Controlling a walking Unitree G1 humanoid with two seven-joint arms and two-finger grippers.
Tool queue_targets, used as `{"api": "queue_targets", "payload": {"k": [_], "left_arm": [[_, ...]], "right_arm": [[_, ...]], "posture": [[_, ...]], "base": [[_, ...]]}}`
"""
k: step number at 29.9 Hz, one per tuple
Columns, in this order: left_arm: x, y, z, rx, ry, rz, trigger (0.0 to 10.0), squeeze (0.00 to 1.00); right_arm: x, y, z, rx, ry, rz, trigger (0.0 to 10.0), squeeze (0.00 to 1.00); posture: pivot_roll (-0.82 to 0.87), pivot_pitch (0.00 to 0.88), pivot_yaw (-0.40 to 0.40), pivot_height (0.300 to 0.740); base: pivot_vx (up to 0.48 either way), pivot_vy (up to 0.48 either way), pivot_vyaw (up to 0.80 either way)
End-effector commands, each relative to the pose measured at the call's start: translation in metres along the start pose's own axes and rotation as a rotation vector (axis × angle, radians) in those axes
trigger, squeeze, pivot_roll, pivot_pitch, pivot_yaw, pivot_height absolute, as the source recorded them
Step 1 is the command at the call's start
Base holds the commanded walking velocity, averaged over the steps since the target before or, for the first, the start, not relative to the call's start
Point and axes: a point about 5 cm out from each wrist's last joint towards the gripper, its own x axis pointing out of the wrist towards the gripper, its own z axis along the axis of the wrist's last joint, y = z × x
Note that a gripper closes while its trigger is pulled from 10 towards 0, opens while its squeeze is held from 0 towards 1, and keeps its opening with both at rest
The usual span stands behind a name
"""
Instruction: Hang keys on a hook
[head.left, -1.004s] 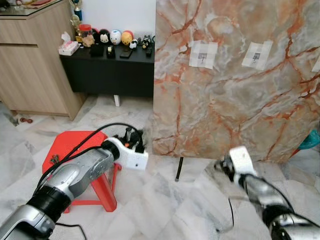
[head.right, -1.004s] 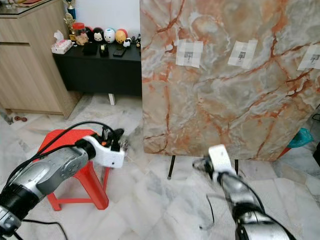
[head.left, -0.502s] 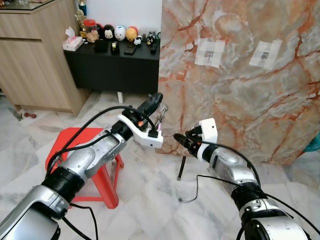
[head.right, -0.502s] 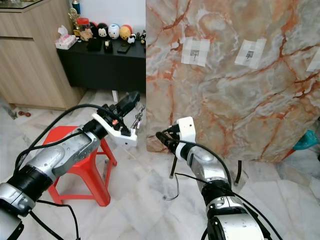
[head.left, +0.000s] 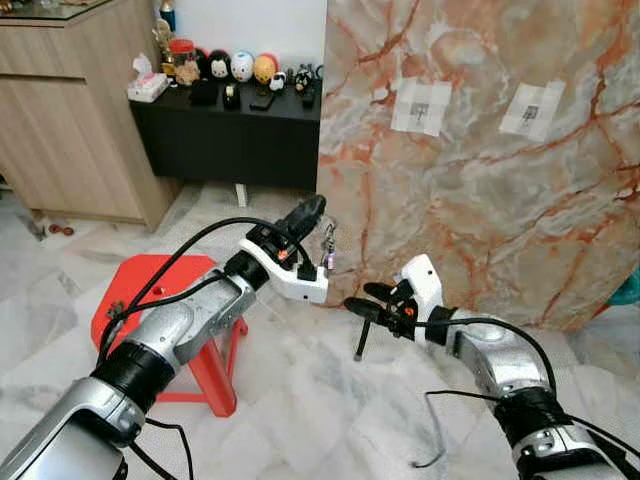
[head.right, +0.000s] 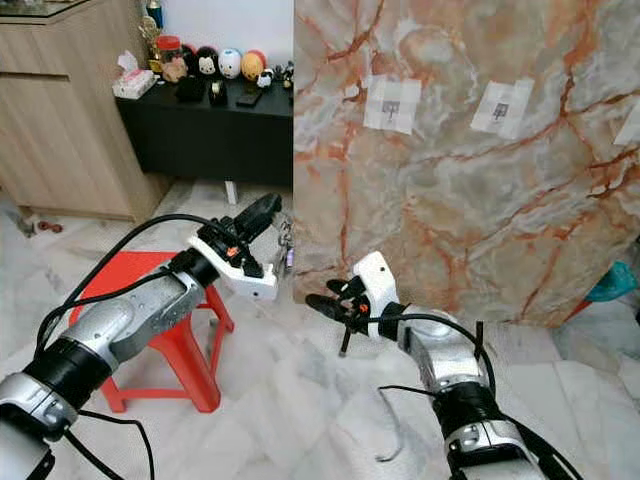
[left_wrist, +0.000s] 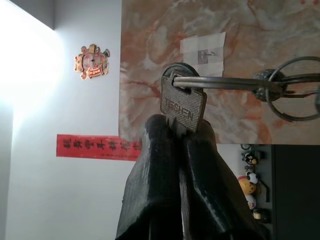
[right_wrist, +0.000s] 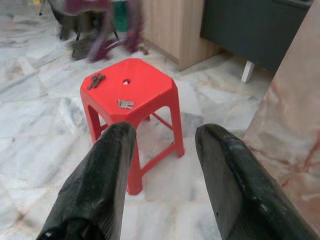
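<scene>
One key bunch (left_wrist: 235, 85) being clenched by left gripper (head.left: 312, 212), ring dangling free for hooking on marble panel (head.left: 480, 170); right gripper (head.left: 372, 298) spread, empty.

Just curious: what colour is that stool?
Red; the stool shows best in the right wrist view.

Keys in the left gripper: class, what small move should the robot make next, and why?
Probably raise and extend the left gripper toward the nearer taped hook on the marble panel. The keys are pinched by one key's blade, with the ring hanging free, but well below the hook. The right gripper is open and holds nothing.
</scene>
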Motion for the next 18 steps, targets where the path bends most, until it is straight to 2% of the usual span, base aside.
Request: {"api": "queue_targets", "payload": {"k": [1, 2, 5, 10, 15, 18], "left_arm": [[0.003, 0.004, -0.003, -0.03, 0.013, 0.011, 10.0, 0.0], [0.004, 0.004, -0.002, -0.042, 0.015, 0.008, 10.0, 0.0], [0.005, 0.004, -0.002, -0.046, 0.015, 0.006, 10.0, 0.0], [0.009, 0.008, 0.0, -0.102, 0.029, 0.017, 10.0, 0.0], [0.013, 0.012, 0.003, -0.116, 0.024, 0.027, 10.0, 0.0], [0.016, 0.015, 0.007, -0.133, 0.02, 0.037, 10.0, 0.0]], "right_arm": [[-0.001, -0.001, 0.013, 0.004, -0.06, 0.011, 10.0, 0.0], [0.001, 0.008, 0.011, -0.004, -0.062, 0.074, 10.0, 0.0], [0.002, 0.014, 0.008, -0.03, -0.062, 0.1, 10.0, 0.0], [0.01, 0.018, 0.006, 0.019, -0.114, 0.02, 10.0, 0.0], [0.015, 0.018, 0.0, -0.027, -0.08, -0.054, 10.0, 0.0], [0.018, 0.014, 0.002, 0.022, -0.113, -0.15, 10.0, 0.0]], "posture": [[0.09, 0.0, -0.107, 0.74], [0.09, 0.0, -0.107, 0.74], [0.09, 0.0, -0.106, 0.74], [0.09, 0.0, -0.106, 0.74], [0.09, 0.0, -0.106, 0.74], [0.09, 0.0, -0.108, 0.74]], "base": [[0.0, 0.0, 0.0], [0.0, 0.0, 0.0], [0.0, 0.0, 0.0], [0.0, 0.0, 0.0], [0.0, 0.0, 0.0], [0.0, 0.0, 0.0]]}}
